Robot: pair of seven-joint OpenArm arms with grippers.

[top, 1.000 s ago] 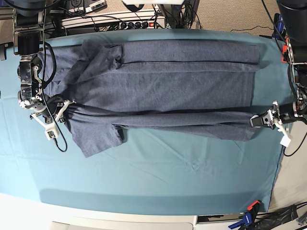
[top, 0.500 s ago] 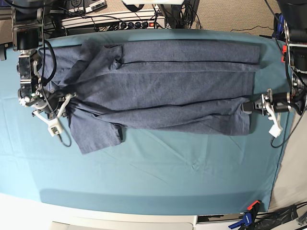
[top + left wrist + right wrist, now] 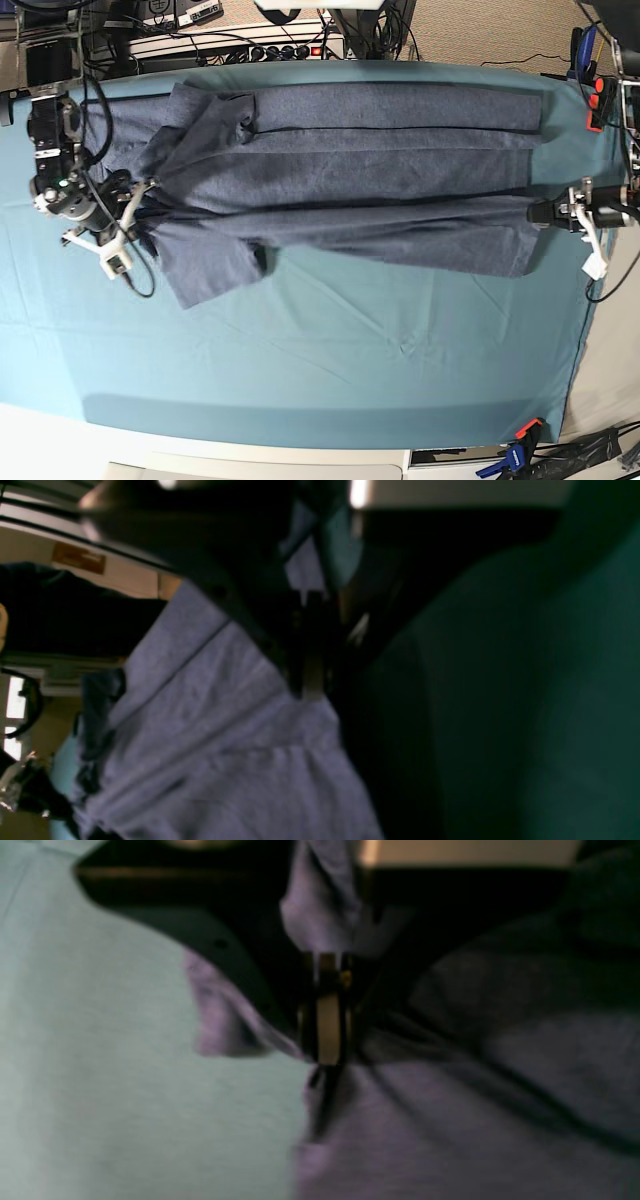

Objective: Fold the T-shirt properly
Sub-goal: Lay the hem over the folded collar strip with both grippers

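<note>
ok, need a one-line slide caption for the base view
Both end effectors pinch opposite ends of the T-shirt, stretching its near edge over the teal cloth.

The near half of the teal table cloth (image 3: pixel 330 370) lies bare, so a gripper can pass there freely from left to right. The T-shirt (image 3: pixel 340 180) covers the far half almost from edge to edge. Behind the far edge, a power strip (image 3: pixel 270 48) and cables (image 3: pixel 390 30) stand close. At the near right corner a clamp (image 3: pixel 520 445) sits on the table edge.
</note>
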